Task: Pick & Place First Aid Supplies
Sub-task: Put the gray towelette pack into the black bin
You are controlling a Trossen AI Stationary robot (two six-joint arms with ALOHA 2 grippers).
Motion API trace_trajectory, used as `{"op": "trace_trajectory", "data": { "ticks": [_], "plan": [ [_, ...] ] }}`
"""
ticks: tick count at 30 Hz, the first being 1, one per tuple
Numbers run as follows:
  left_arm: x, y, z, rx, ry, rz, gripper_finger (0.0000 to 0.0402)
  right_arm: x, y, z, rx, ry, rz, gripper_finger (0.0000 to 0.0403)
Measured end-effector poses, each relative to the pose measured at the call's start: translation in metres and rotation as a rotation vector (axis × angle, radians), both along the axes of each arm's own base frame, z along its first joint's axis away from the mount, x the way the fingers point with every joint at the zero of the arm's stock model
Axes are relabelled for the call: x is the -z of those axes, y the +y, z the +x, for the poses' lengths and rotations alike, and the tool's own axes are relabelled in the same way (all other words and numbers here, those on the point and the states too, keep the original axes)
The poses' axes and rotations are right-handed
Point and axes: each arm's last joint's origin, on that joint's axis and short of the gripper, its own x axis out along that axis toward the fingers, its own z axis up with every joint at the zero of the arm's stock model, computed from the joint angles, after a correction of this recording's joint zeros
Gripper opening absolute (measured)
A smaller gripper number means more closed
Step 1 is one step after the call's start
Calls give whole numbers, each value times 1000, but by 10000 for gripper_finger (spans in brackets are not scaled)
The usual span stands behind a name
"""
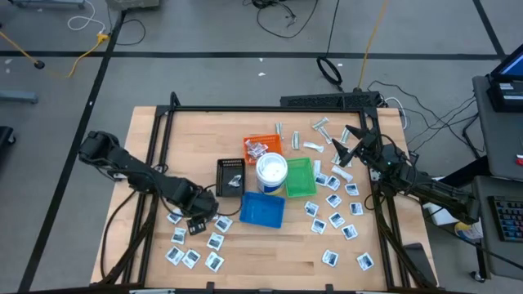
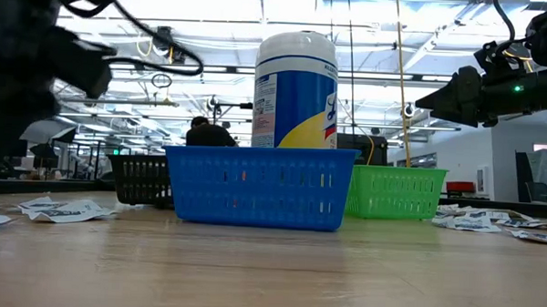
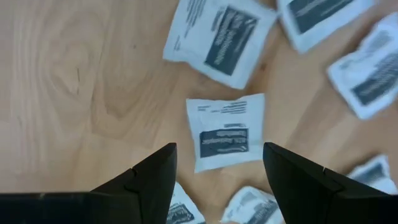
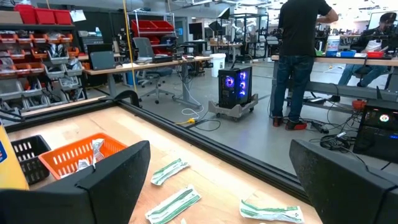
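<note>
Fingers of the left gripper (image 3: 217, 180) stand apart above a white packet (image 3: 226, 130), at nine o'clock from the blue tray (image 1: 262, 210). Right gripper (image 1: 347, 145) waits spread wide at three o'clock.

High cam: straight down, whole desk (image 1: 245, 253). Low cam: desk level, close to blue tray (image 2: 259, 185), facing room. L wrist: near, looking down on packets (image 3: 225, 130). R wrist: level, across orange tray (image 4: 71, 155) to room. High + low share trays.
</note>
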Motion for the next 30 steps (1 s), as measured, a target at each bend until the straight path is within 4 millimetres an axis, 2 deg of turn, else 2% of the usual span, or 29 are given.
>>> {"op": "trace_trajectory", "data": {
  "ticks": [9, 19, 23, 30],
  "plan": [
    [34, -6, -17, -29, 21, 58, 241, 0, 0, 0, 0, 0, 0, 380],
    [38, -6, -18, 33, 0, 105, 233, 0, 0, 0, 0, 0, 0, 380],
    [39, -4, -16, 12, -8, 102, 190, 0, 0, 0, 0, 0, 0, 380],
    [39, -2, -12, -18, -23, 90, 79, 0, 0, 0, 0, -1, 0, 380]
  ]
}}
